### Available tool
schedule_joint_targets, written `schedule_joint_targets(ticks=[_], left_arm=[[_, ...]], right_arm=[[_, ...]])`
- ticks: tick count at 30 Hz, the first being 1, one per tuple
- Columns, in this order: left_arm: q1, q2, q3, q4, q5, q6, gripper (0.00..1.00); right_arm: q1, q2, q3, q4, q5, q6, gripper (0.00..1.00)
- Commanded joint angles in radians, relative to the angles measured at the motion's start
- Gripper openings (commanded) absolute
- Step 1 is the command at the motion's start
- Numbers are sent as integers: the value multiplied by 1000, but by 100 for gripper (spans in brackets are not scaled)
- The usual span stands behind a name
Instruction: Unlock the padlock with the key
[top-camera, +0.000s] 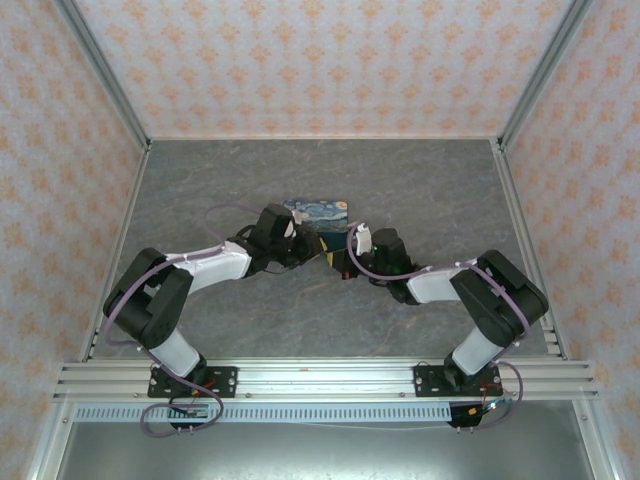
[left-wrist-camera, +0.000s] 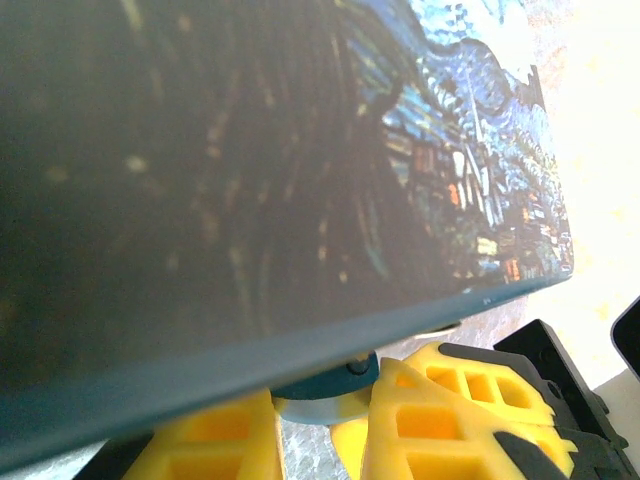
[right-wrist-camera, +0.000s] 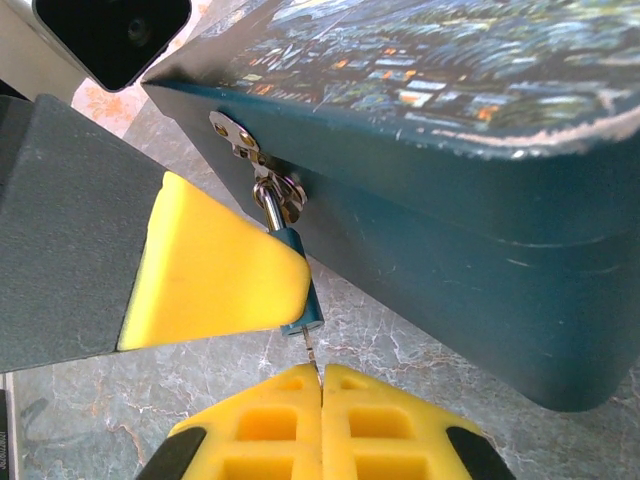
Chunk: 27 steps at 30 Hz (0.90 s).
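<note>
The tiny teal padlock (right-wrist-camera: 306, 303) hangs by its steel shackle from the hasp (right-wrist-camera: 236, 133) on the front of the night-sky painted box (right-wrist-camera: 450, 200). My left gripper (left-wrist-camera: 325, 412) is shut on the padlock (left-wrist-camera: 328, 384); one of its yellow fingers (right-wrist-camera: 215, 275) covers most of the lock body in the right wrist view. My right gripper (right-wrist-camera: 322, 388) is shut on the key (right-wrist-camera: 312, 352). The key's thin blade runs up from the fingertips into the bottom of the lock. In the top view both grippers (top-camera: 300, 246) (top-camera: 346, 262) meet at the box's (top-camera: 318, 212) near edge.
The box's lid (left-wrist-camera: 250, 180) looms close over the left wrist camera. The grey marbled tabletop (top-camera: 300, 320) lies bare in front of the box. Patterned walls (top-camera: 60, 200) and metal frame posts enclose the table on three sides.
</note>
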Motion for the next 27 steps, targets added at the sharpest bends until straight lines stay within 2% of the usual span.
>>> schedule_joint_targets(ticks=[1, 4, 9, 15, 21, 27], left_arm=[[7, 13, -54, -106, -98, 54, 18], [6, -1, -68, -82, -113, 74, 18], [6, -9, -76, -78, -115, 98, 18], [5, -11, -85, -68, -120, 116, 18], [0, -2, -79, -62, -113, 111, 18], [-22, 5, -63, -72, -110, 109, 18]], right_arm=[[-12, -52, 17, 147, -39, 22, 0], [-12, -18, 34, 150, -83, 76, 0], [-12, 10, 12, 234, -72, 130, 0], [-12, 16, 22, 226, -91, 144, 0], [-10, 7, 25, 221, -55, 128, 0], [-2, 49, 89, 251, -89, 149, 0]])
